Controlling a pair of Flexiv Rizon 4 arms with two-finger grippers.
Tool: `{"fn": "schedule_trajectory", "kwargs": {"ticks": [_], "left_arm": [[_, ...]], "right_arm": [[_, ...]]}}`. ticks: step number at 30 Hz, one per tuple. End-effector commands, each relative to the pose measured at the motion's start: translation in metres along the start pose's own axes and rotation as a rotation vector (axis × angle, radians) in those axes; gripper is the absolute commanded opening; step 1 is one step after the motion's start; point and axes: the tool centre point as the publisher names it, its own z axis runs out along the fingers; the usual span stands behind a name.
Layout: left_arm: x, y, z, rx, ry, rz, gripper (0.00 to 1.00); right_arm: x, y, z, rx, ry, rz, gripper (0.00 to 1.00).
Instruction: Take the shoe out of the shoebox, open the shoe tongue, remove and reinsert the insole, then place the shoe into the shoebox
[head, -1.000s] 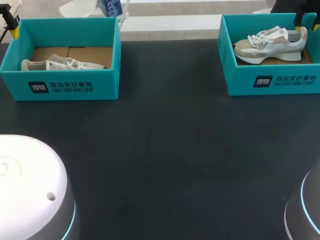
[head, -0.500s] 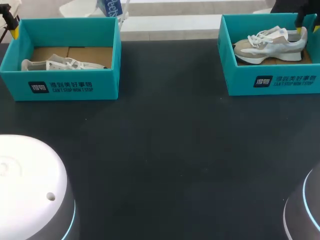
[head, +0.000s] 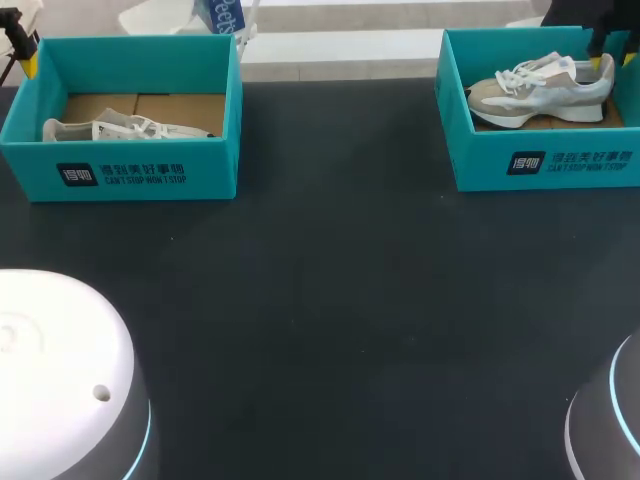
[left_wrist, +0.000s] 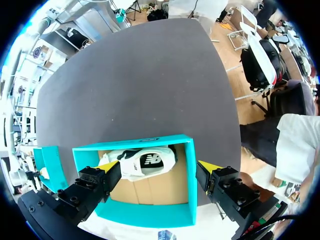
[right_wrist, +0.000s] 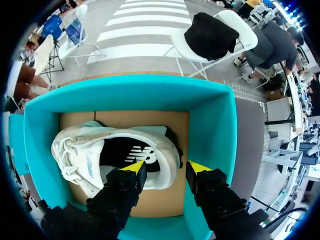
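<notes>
Two teal shoeboxes stand at the table's far edge. The right shoebox (head: 545, 160) (right_wrist: 210, 120) holds a white and beige shoe (head: 545, 90) (right_wrist: 100, 150). My right gripper (head: 615, 60) (right_wrist: 166, 167) hangs inside this box, open, its yellow tips straddling the shoe's heel, close to it. The left shoebox (head: 150, 172) (left_wrist: 150, 212) holds a second white shoe (head: 120, 129) (left_wrist: 142, 162) standing on its sole. My left gripper (head: 22, 45) (left_wrist: 160, 166) hovers over that box's far left corner, open wide, with nothing in it.
The dark table (head: 330, 300) stretches between and in front of the boxes. Both arm bases sit at the near corners, one white (head: 60, 380) and one grey (head: 610, 420).
My right gripper's fingers have drawn slightly closer together around the shoe's heel. The shoes, the boxes and my left arm have not moved.
</notes>
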Motion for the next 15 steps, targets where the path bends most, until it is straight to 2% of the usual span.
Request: {"fn": "schedule_trajectory", "kwargs": {"ticks": [1, 15], "left_arm": [[0.000, -0.001, 0.000, -0.002, 0.003, 0.000, 1.00], [0.000, -0.001, 0.000, -0.002, 0.003, 0.000, 1.00]], "right_arm": [[-0.004, 0.010, 0.009, 0.024, -0.013, -0.006, 0.50], [-0.003, 0.009, 0.032, 0.028, -0.029, -0.009, 0.49]]}}
